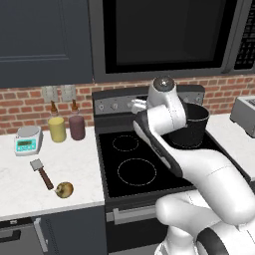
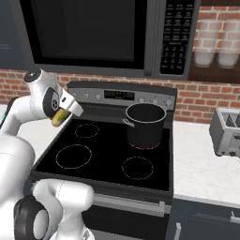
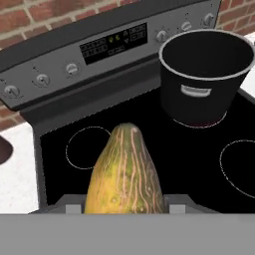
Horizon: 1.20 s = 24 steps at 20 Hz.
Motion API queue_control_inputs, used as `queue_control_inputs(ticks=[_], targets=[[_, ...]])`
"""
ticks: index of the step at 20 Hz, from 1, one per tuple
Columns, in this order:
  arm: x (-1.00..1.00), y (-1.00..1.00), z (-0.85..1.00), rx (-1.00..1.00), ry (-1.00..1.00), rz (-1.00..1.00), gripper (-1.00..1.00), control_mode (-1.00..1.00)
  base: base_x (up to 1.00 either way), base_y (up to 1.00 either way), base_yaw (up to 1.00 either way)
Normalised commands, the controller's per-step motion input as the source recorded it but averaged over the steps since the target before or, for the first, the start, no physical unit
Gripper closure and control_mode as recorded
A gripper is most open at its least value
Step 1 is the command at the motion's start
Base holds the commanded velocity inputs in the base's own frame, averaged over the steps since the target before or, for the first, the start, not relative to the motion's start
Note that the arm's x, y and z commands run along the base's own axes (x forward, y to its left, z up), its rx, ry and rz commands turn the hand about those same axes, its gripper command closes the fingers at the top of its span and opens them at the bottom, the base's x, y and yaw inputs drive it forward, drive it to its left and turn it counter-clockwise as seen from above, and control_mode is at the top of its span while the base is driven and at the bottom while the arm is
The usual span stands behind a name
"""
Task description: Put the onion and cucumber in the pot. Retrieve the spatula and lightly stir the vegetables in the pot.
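Aloft over the stove (image 2: 103, 159), gripper (image 2: 63, 114) pinches the cucumber (image 3: 124, 174); pot (image 2: 145, 124) well apart.

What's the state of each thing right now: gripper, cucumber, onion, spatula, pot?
gripper: shut on the cucumber, raised over the stovetop's left side.
cucumber: held, off the surface, not yet in the pot.
onion: loose on the counter, by the spatula handle's end.
spatula: lying flat on the counter, untouched.
pot: upright on the back right burner, no lid, looks empty.

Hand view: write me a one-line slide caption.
Gripper carries the cucumber above the stovetop, heading toward the empty pot on the rear burner.
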Motion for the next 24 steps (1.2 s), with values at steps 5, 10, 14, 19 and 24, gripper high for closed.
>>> queue_control_inputs(ticks=[5, 10, 14, 19, 24], targets=[[0.0, -0.95, 0.02, -0.22, -0.13, 0.01, 1.0, -1.0, 0.0, 0.0, 0.0], [0.13, -0.89, 0.01, -0.11, -0.04, 0.05, 1.0, -1.0, 0.0, 0.0, 0.0], [0.28, -0.62, 0.25, -0.04, -0.01, 0.04, 1.0, -1.0, 0.0, 0.0, 0.0], [0.33, -0.2, 0.4, -0.11, 0.0, 0.03, 1.0, -1.0, 0.0, 0.0, 0.0], [0.21, 0.0, 0.12, -0.24, -0.02, 0.03, 1.0, -1.0, 0.0, 0.0, 0.0]])
